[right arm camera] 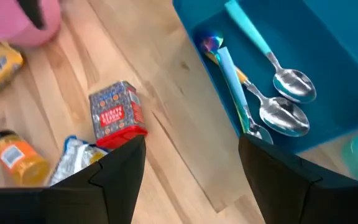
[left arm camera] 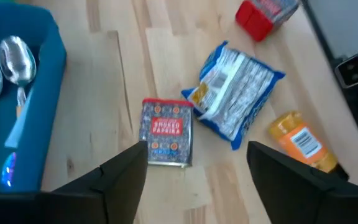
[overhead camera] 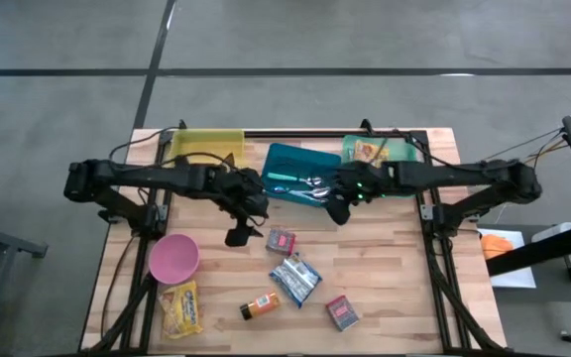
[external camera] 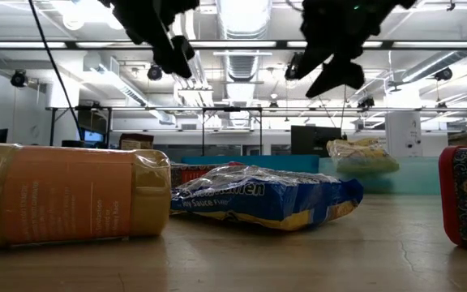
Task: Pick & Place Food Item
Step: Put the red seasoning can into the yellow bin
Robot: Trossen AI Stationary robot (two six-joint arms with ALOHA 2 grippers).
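High view, left end effector: left end effector (overhead camera: 238,236) hangs above the tabletop (overhead camera: 395,288), just beside the paprika tin (overhead camera: 281,241); fingers spread, nothing between them.
High view, right end effector: right end effector (overhead camera: 338,211) sits at the near edge of the blue tray (overhead camera: 287,164); fingers apart, empty.
High view, task item: paprika tin lies flat near the tabletop centre, between the two end effectors; red sides, small rectangular block.
High view, other items: crinkled blue snack bag (overhead camera: 294,279), orange bottle (overhead camera: 260,305) on its side, second red tin (overhead camera: 341,312), pink bowl (overhead camera: 173,259), yellow packet (overhead camera: 181,307), yellow bin (overhead camera: 206,144), green bin (overhead camera: 395,151).

Low view: orange bottle (external camera: 67,203) lies lengthwise across the foreground; glossy blue snack bag (external camera: 266,197) behind it; both end effectors hang overhead.

Left wrist view, task item: paprika tin (left arm camera: 166,132) lies label up, long axis running away from the camera, just ahead of the two dark fingers (left arm camera: 120,180); printed label reads "SMOKED PAPRIKA".
Left wrist view, surroundings: metal spoons (left arm camera: 17,53) in the blue tray; wood-plank tabletop.

Right wrist view, task item: paprika tin (right arm camera: 115,115) shows a patterned blue-and-red face, apart from the open fingers (right arm camera: 120,180).
Right wrist view, surroundings: spoons (right arm camera: 284,99) with teal handles lie in the blue tray (right arm camera: 328,37).
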